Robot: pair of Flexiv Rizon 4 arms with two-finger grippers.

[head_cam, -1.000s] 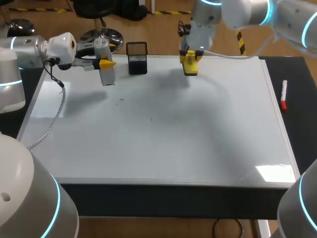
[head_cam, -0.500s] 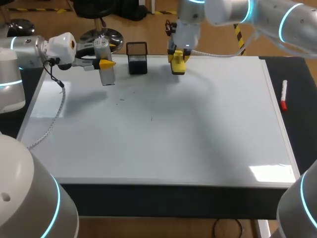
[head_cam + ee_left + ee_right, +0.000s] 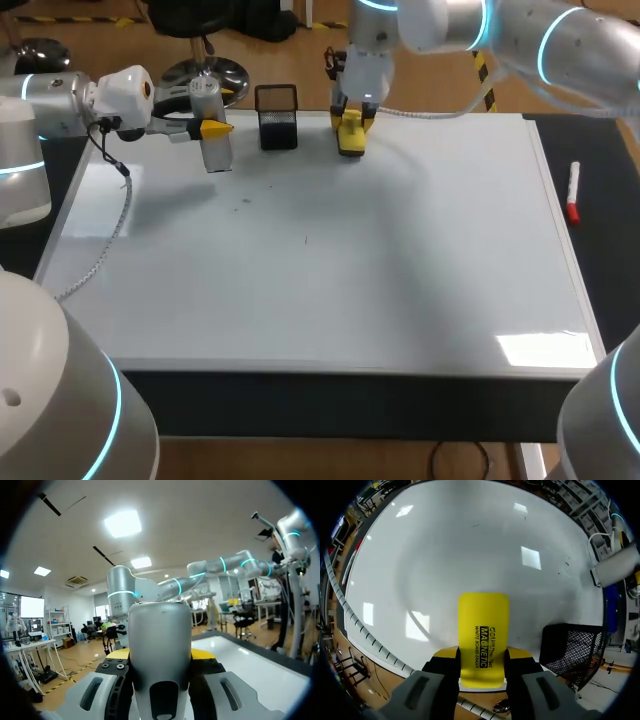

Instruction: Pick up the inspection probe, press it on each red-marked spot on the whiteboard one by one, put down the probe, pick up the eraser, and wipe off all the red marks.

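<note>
Right wrist view shows the right gripper (image 3: 482, 656) clamped across the width of the yellow eraser (image 3: 484, 630) at the far edge of the whiteboard (image 3: 445, 570), beside a black mesh cup (image 3: 570, 647). The eraser looks light and stiff, with smooth sides that may slip, so a firm hold across its width suits it. The left gripper (image 3: 208, 128) grips the grey probe (image 3: 216, 150) over the board's far left corner.

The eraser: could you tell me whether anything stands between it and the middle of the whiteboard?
Nothing visible does. The eraser, held in the right gripper at the whiteboard's far edge, has only flat board ahead. The black mesh holder stands off to one side, and the left gripper holds the probe beyond it.
</note>
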